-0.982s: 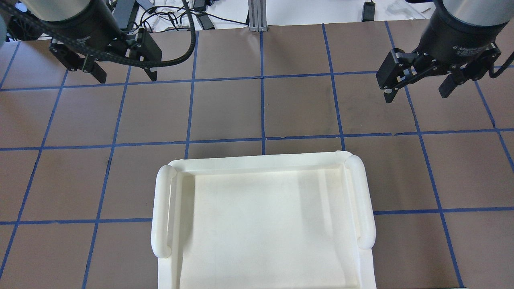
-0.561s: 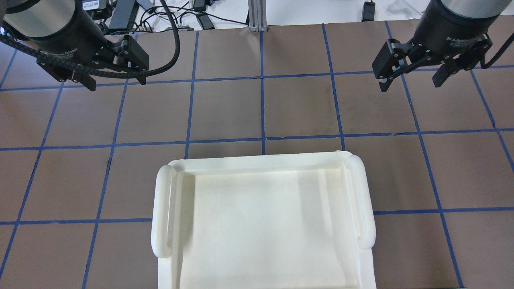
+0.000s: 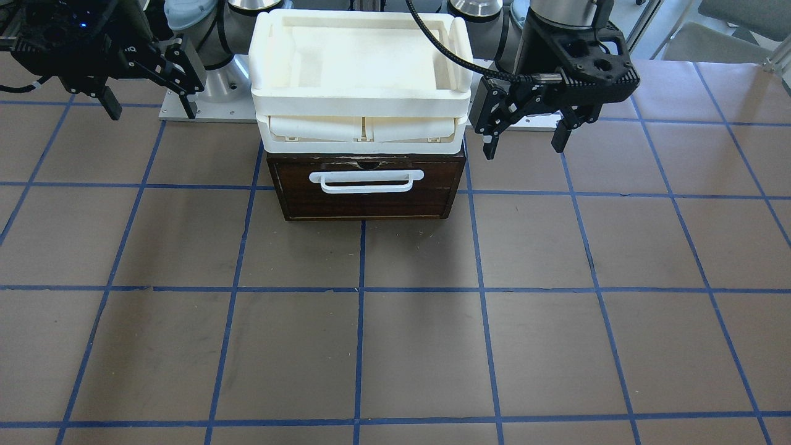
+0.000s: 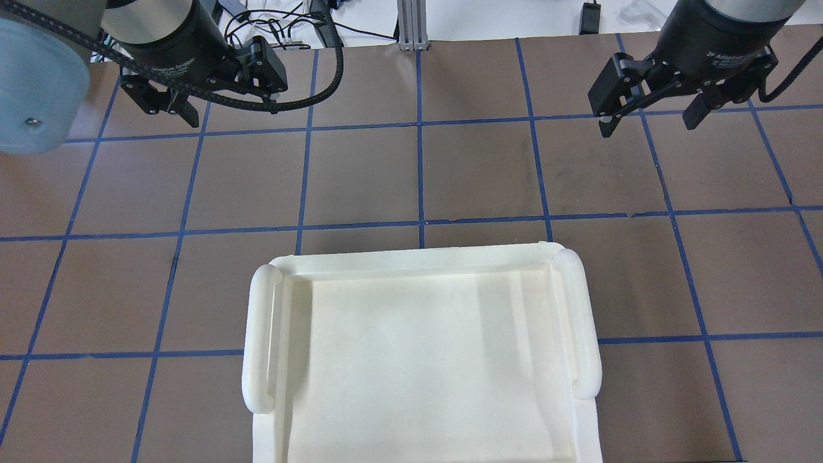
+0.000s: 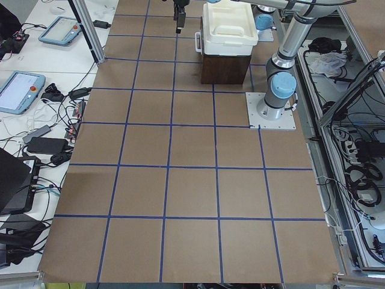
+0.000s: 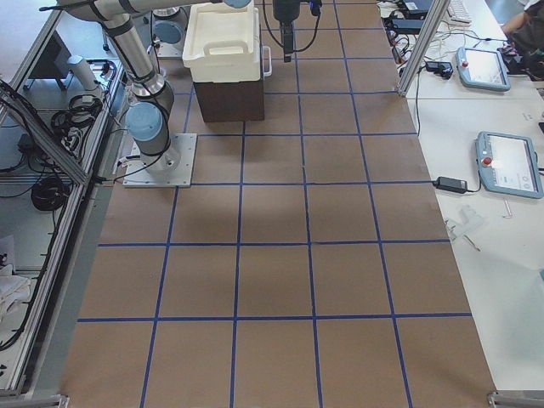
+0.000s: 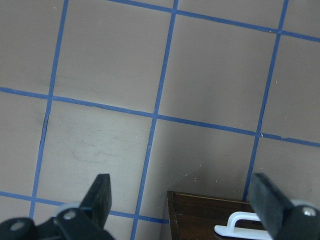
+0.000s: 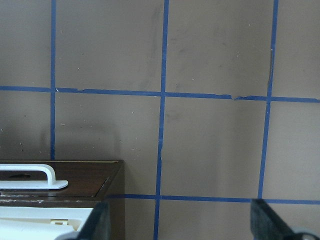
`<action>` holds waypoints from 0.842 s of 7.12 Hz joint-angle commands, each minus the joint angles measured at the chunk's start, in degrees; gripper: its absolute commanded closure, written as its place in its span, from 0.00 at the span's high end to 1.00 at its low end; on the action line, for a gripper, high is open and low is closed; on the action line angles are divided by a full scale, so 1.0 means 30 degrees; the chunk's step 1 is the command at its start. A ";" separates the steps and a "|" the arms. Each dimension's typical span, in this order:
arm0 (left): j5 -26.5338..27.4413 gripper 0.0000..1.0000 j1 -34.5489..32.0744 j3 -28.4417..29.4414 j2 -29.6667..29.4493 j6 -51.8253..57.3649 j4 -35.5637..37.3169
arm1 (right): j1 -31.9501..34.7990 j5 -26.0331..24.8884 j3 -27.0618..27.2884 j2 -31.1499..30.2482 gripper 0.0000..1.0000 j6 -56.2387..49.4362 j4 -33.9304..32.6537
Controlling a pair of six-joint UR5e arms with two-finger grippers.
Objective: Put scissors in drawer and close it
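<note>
Two pincers released, jaws wide: left gripper (image 3: 523,147), right gripper (image 3: 152,111), flanking cream tray unit (image 3: 361,133) | drawer (image 3: 371,201) directly beneath it (front flush) | dark brown front, white bar handle (image 3: 367,180)

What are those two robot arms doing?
Nothing is being held. The left gripper and the right gripper both hang open and empty, one on each side of the drawer. The drawer is shut, with a cream tray unit on top. No scissors show in any view.
</note>
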 commanded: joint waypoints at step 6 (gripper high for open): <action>-0.1621 1.00 -0.0022 0.0870 -0.0105 0.1933 -0.3192 | 0.0071 0.0209 -0.2781 0.2967 1.00 0.0047 -0.0274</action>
